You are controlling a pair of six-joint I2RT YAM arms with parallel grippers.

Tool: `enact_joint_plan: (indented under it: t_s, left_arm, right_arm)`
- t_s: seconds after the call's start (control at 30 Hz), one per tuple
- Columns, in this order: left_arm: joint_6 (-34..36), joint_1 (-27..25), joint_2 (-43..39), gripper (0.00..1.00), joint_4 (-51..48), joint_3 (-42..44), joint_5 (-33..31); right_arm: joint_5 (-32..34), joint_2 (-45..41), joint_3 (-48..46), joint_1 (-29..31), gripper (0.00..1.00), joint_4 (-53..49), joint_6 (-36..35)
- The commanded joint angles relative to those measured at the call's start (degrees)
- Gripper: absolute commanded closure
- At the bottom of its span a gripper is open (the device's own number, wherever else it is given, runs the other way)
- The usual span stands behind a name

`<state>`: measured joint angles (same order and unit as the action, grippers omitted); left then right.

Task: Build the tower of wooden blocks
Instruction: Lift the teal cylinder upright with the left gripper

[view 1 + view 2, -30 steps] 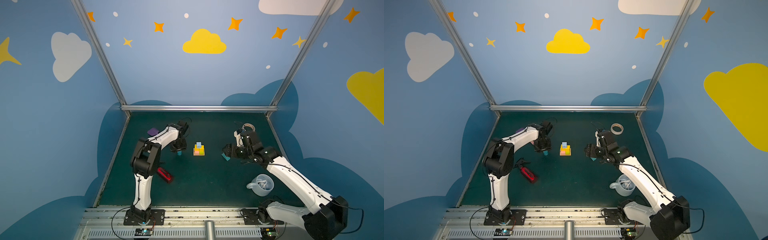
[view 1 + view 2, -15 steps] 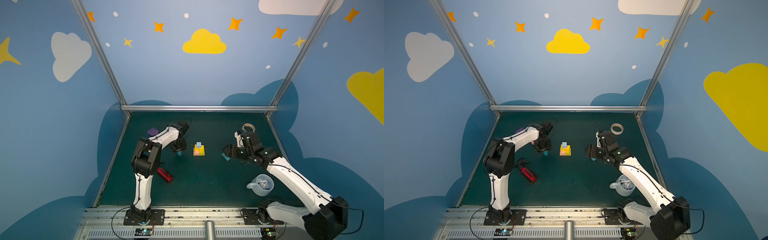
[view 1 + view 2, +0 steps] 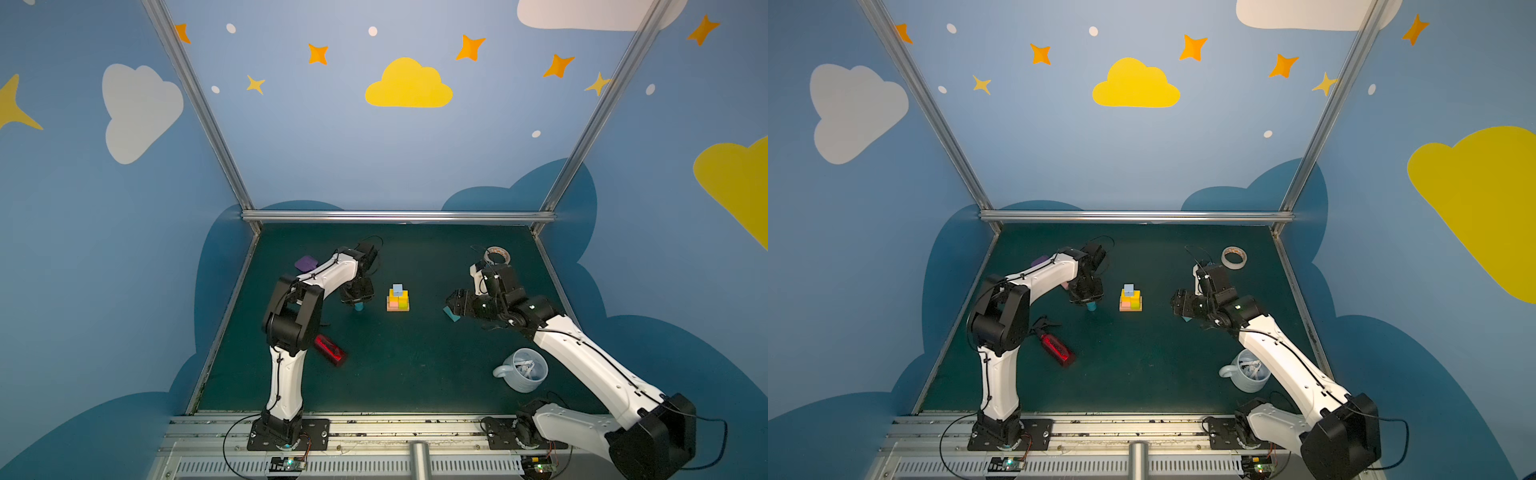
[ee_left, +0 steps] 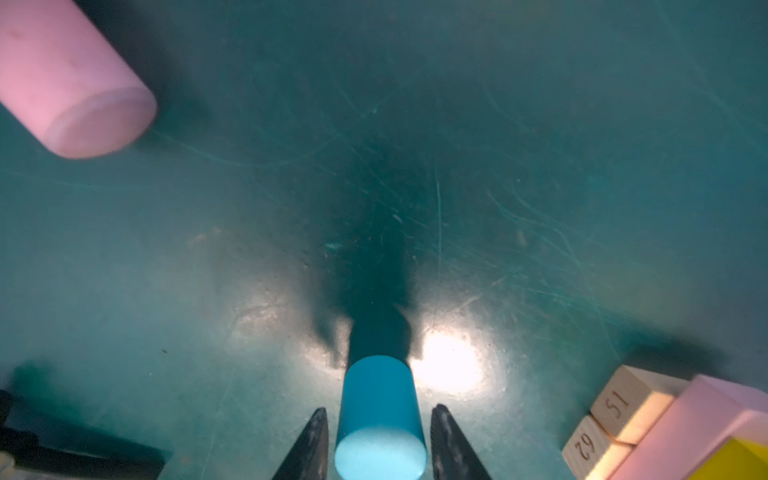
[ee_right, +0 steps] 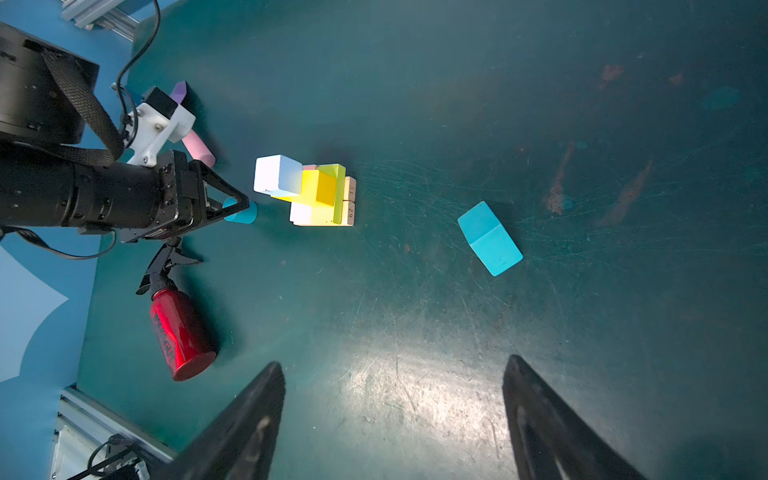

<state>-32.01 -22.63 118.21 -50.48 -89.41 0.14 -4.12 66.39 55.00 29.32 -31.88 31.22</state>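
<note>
**Near to far.** Nearest us are a pale-blue mug (image 3: 519, 384) holding white scraps (image 3: 524, 368) that we cannot identify, and a red spray bottle (image 5: 183, 336) lying on its side on the dark green surface (image 3: 395, 374). The bottle carries dark lettering too blurred to read.

The right hand (image 5: 394, 362) hangs with its fingers spread wide and nothing between them. The teal house-shaped block (image 5: 490, 239) lies on the surface beyond the fingertips, untouched.

At mid-depth stands the tower (image 3: 397, 300):
- **Base:** two tan bars (image 4: 619, 407) lie side by side. Their end faces bear burnt-in numbers, 62 and what we read as 51.
- **Middle:** pink and lime slabs (image 3: 392, 306), then yellow cubes (image 3: 394, 296).
- **Top:** a pale-blue cube (image 3: 397, 289).

The left wrist view cuts the tower off at the frame corner.

Near the tower, on the left arm's side, the teal cylinder (image 4: 379, 390) stands upright on the surface between the fingers of the left hand (image 4: 379, 409). A thin gap shows on each side, so the fingers flank it without clamping. In both top views the hand hides most of the cylinder.

Farthest are a roll of tape (image 3: 1234, 257) and a purple spatula (image 3: 306, 262), which is largely hidden by the left arm (image 3: 332, 270). Its pink handle (image 4: 70, 83) is blurred.
</note>
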Motion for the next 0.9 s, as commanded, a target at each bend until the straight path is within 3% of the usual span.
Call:
enact_joint_plan:
  t_s: [0.0, 0.7, 0.87]
  left_arm:
    - [-0.4, -0.2, 0.3, 0.60, -0.8, 0.2, -0.3]
    - [-0.4, -0.6, 0.9, 0.65, -1.2, -0.1, -0.3]
    - [-0.4, -0.6, 0.8, 0.75, -1.5, -0.3, -0.3]
  right_arm:
    - [-0.3, -1.1, -0.6, -0.3, 0.19, 0.6, 0.3]
    - [-1.1, -0.9, -1.2, -0.7, 0.19, 1.4, 0.5]
    - [-1.0, -1.0, -1.4, -0.6, 0.19, 1.4, 0.6]
